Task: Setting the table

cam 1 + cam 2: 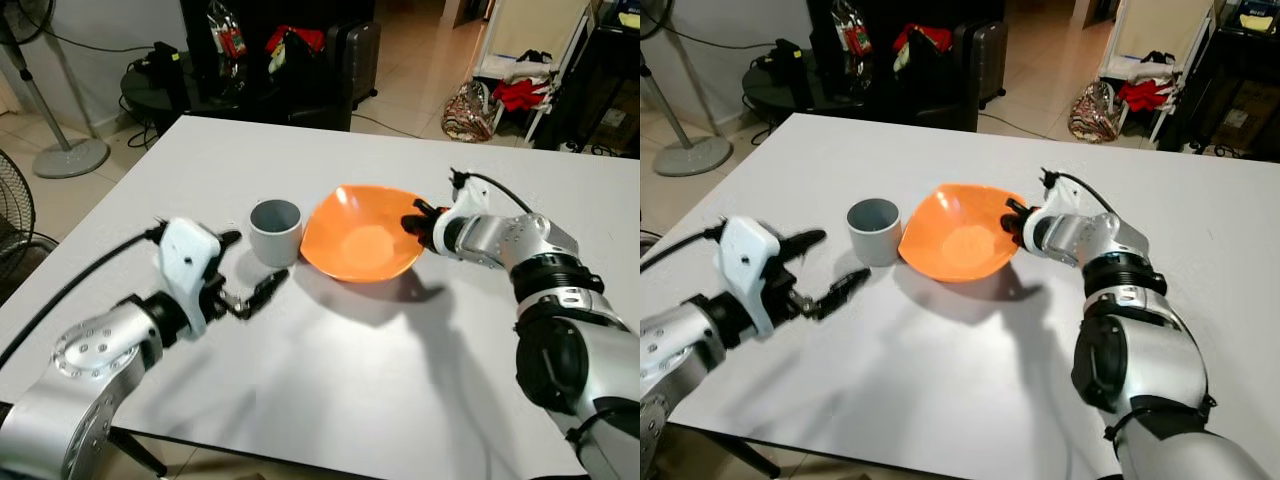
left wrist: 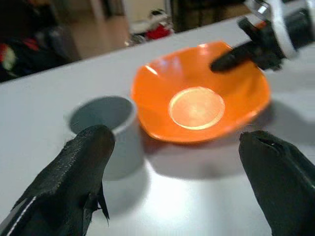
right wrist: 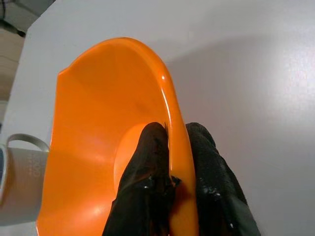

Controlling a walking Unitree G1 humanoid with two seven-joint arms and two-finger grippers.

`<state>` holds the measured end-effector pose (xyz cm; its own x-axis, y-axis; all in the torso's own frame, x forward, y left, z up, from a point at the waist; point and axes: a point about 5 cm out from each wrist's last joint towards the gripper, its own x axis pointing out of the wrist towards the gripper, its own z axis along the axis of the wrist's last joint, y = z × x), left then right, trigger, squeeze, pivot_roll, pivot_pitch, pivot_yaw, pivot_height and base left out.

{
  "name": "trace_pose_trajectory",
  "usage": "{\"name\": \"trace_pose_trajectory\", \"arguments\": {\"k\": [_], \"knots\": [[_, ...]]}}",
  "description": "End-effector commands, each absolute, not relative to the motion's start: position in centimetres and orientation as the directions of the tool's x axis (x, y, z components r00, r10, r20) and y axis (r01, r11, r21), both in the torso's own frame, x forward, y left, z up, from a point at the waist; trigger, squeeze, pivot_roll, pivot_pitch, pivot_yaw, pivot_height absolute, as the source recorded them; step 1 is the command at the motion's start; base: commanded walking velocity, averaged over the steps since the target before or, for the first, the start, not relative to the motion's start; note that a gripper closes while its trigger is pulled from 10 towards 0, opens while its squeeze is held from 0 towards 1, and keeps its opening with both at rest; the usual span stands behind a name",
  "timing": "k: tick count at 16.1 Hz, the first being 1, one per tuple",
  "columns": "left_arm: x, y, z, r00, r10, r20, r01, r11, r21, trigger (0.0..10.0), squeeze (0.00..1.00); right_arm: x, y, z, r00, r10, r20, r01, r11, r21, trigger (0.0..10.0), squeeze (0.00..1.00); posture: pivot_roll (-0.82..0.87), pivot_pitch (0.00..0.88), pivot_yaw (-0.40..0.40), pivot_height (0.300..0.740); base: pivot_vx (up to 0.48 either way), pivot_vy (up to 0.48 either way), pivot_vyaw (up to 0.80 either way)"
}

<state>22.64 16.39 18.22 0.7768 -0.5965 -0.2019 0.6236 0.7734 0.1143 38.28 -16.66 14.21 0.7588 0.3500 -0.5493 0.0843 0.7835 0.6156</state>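
Note:
An orange bowl [image 1: 358,235] hangs tilted a little above the white table [image 1: 330,370], casting a shadow below it. My right gripper [image 1: 414,224] is shut on the bowl's right rim, one finger inside and one outside, as the right wrist view shows [image 3: 170,162]. A grey cup [image 1: 275,231] stands upright just left of the bowl, close to its edge. My left gripper [image 1: 247,272] is open on the near left, its fingers [image 2: 83,167] spread a short way in front of the cup and holding nothing.
Beyond the table's far edge stand a dark round side table [image 1: 165,80] with clutter, a suitcase [image 1: 352,55] and a fan base [image 1: 70,155] on the tiled floor. A white rack with red cloth [image 1: 520,90] is at the back right.

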Motion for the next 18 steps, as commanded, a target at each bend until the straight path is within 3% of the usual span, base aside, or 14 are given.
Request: {"name": "trace_pose_trajectory", "arguments": {"k": [1, 9, 12, 13, 15, 16, 18], "knots": [[22.3, 16.0, 18.3, 0.743, -0.633, -0.219, 0.662, 0.743, 0.1, 10.0, 0.0, 38.7, -16.5, 15.5, 0.777, 0.388, -0.496, 0.051, 0.746, 0.664, 10.0, 0.0, -0.02, 0.013, 0.015, 0.74, 0.0, 0.0, 0.0], [22.3, 16.1, 18.3, 0.713, -0.656, -0.246, 0.692, 0.715, 0.101, 10.0, 0.0, 38.2, -16.9, 14.4, 0.766, 0.415, -0.49, 0.026, 0.742, 0.67, 10.0, 0.0, -0.03, 0.0, 0.025, 0.74, 0.0, 0.0, 0.0], [22.3, 16.2, 18.3, 0.71, -0.659, -0.249, 0.696, 0.71, 0.106, 10.0, 0.0, 38.0, -16.7, 13.5, 0.766, 0.424, -0.483, 0.05, 0.71, 0.703, 10.0, 0.11, -0.02, 0.0, 0.023, 0.74, 0.0, 0.0, 0.0], [22.3, 16.2, 18.3, 0.711, -0.657, -0.25, 0.695, 0.71, 0.11, 10.0, 0.0, 37.8, -16.8, 13.1, 0.766, 0.415, -0.491, 0.053, 0.72, 0.692, 10.0, 0.2, -0.02, 0.0, 0.025, 0.74, 0.0, 0.0, 0.0], [22.4, 16.3, 18.3, 0.712, -0.656, -0.25, 0.695, 0.71, 0.114, 10.0, 0.0, 37.7, -16.9, 12.7, 0.77, 0.406, -0.493, 0.049, 0.732, 0.68, 10.0, 0.49, -0.02, 0.0, 0.027, 0.74, 0.0, 0.0, 0.0], [22.4, 16.3, 18.4, 0.713, -0.655, -0.249, 0.694, 0.711, 0.116, 10.0, 0.0, 37.8, -17.0, 12.7, 0.776, 0.399, -0.488, 0.048, 0.735, 0.677, 10.0, 0.56, -0.02, 0.0, 0.028, 0.74, 0.0, 0.0, 0.0], [22.4, 16.3, 18.4, 0.715, -0.654, -0.247, 0.692, 0.712, 0.118, 10.0, 0.0, 37.8, -17.4, 12.6, 0.794, 0.378, -0.476, 0.055, 0.736, 0.675, 10.0, 0.57, -0.02, 0.0, 0.031, 0.74, 0.0, 0.0, 0.0]]}}
